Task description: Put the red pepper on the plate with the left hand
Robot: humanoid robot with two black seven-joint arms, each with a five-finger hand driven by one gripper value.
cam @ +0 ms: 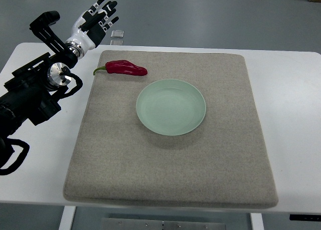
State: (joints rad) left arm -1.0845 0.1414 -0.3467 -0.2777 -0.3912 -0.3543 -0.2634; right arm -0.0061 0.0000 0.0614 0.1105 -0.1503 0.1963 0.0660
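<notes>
Left hand (pixel 98 15) (fingers spread, empty) beyond red pepper (pixel 124 68) on mat (pixel 125 155), beside plate (pixel 171 107)

- No text, label, brand, number or sign can be read anywhere in the top view.
- The plate (pixel 171 107) is plain pale green, with no mark on it.
- The small clear item (pixel 117 34) beyond the far-left corner of the mat (pixel 170 155) is too small to show any print.
</notes>
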